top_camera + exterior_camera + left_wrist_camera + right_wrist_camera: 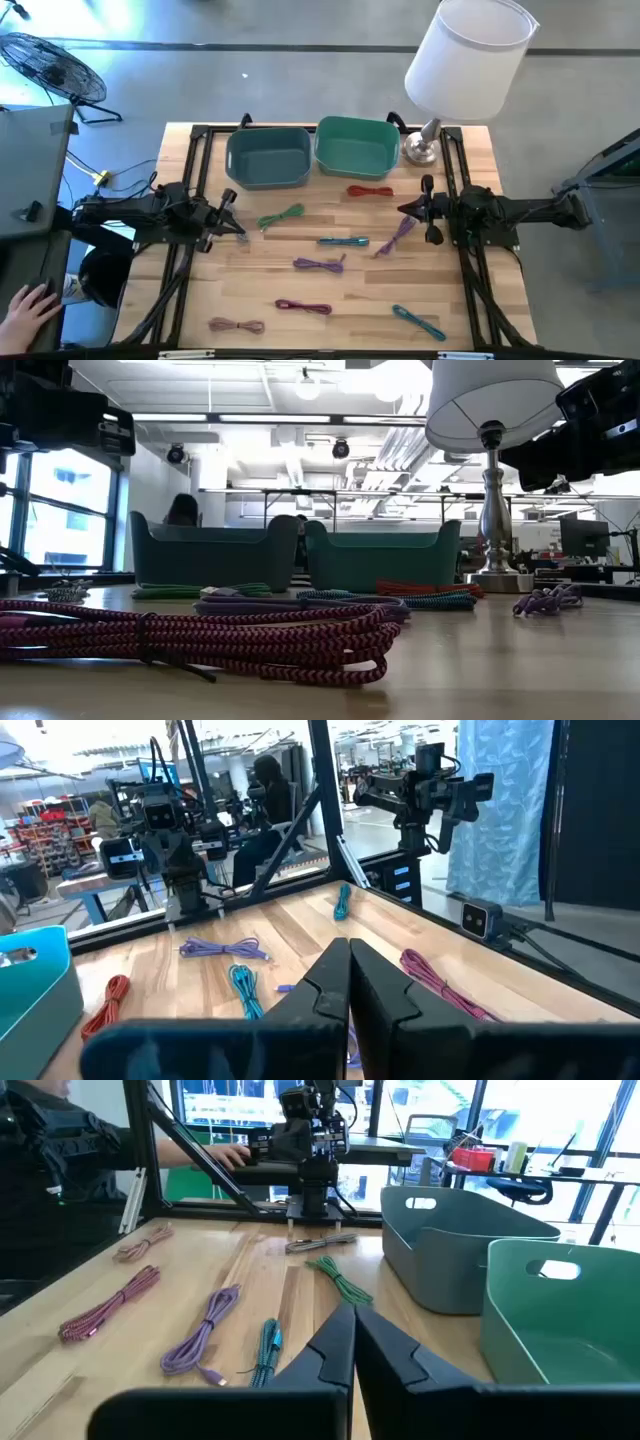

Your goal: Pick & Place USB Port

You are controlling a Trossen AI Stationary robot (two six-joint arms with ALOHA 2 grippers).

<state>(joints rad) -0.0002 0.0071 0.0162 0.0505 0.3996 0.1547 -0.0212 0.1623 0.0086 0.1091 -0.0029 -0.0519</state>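
nearest low-view camera: magenta braided cable [200, 640], coiled, flat on table [480, 300] front edge
cables: bundled USB cables spread over the wood, none held. green cable [281, 217] just beside left gripper; teal-blue cable [343, 241] centre; purple cable [320, 264] below it; lilac cable [398, 235] near right gripper; red cable [370, 191] in front of green bin; teal cable [418, 321] front right; tan cable [236, 325] front left
bins: grey-blue bin [267, 158] and green bin [357, 146] side by side at back, touching
left gripper [236, 226]: raised at left side of table, fingers pressed together, holding nothing
right gripper [412, 209]: right side, fingers together, holding nothing
other: lamp [466, 62] back right corner; person's hand [30, 303] off table, left
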